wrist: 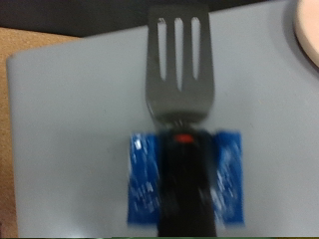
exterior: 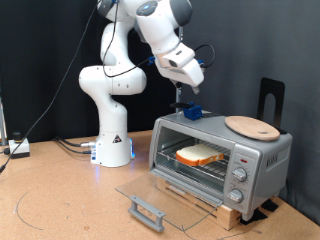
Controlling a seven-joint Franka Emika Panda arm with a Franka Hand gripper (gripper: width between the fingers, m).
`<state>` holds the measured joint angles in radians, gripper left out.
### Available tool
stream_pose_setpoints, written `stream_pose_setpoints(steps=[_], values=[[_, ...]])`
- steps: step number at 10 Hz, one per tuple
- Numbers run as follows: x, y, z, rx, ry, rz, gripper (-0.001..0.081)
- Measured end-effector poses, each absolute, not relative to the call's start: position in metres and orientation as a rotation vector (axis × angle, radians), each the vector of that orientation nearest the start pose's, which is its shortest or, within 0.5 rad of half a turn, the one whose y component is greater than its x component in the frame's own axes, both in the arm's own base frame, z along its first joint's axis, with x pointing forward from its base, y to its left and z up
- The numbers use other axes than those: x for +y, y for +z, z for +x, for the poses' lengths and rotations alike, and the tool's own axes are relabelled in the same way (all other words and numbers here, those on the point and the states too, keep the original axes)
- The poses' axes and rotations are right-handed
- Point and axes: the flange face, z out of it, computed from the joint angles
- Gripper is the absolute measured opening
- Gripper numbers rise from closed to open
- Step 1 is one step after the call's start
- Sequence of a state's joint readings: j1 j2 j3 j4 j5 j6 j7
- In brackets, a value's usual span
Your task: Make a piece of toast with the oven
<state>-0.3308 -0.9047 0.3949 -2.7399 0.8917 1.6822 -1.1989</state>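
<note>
Silver-grey oven [exterior: 225, 155] has door down, piece of toast [exterior: 200, 155] on its rack inside. My gripper [exterior: 191, 107] hovers above the oven roof, open and empty over a slotted spatula [wrist: 179, 70] handle resting in a blue holder [wrist: 184, 179]. Round wooden board [exterior: 252, 126] sits at 3 o'clock.

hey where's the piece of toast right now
The piece of toast lies on the wire rack inside the oven, behind its open glass door, right of centre in the exterior view. The gripper hangs above the oven's top.
</note>
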Motion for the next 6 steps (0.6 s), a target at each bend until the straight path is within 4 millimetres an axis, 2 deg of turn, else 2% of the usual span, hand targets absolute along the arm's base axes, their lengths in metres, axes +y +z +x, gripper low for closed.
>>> stream_pose_setpoints(steps=[3,6], values=[[0.045,0.451,0.295,-1.087,-0.388,-2.36,0.0807],[-0.001,0.449,0.297,-0.987,-0.4,-2.432,0.0807]])
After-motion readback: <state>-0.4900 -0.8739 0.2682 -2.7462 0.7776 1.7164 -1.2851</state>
